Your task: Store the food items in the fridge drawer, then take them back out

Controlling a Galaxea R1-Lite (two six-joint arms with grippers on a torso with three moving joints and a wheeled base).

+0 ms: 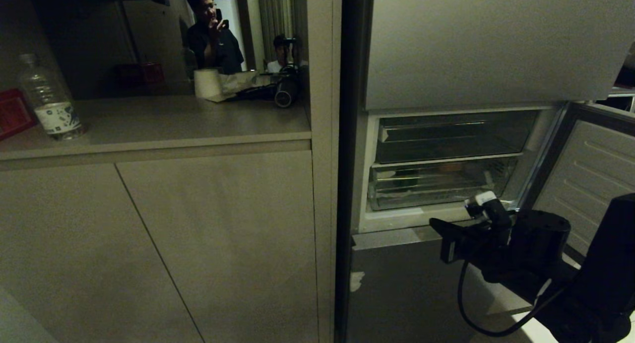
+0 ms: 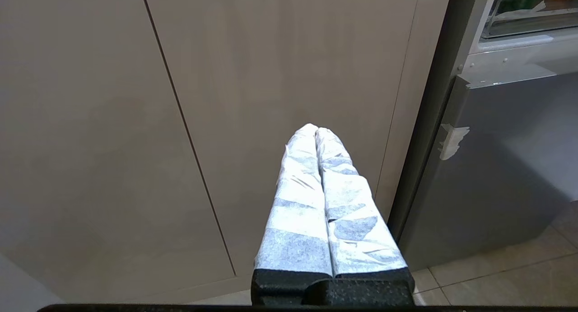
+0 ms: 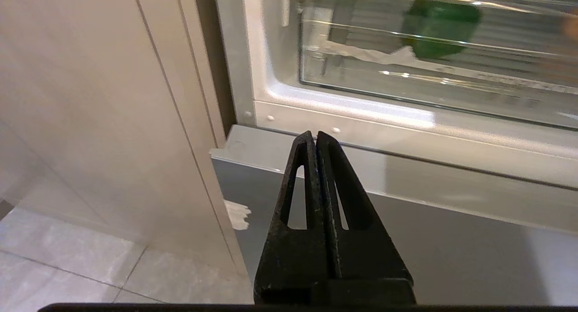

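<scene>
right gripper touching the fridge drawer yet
Apart. The right wrist view shows the shut right gripper short of the fridge drawer, with the white fridge frame between them.

Right gripper (image 3: 316, 136) extended forward, black fingers pressed together, nothing between jaws. Left gripper (image 2: 316, 129) parked, wrapped fingers together.

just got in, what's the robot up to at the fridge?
Nothing is being handled. The fridge door stands open, and the clear drawer is pushed in with a green item inside. The right gripper is shut and empty, just below and in front of the drawer. The left gripper is shut too, parked facing the cabinet.
</scene>
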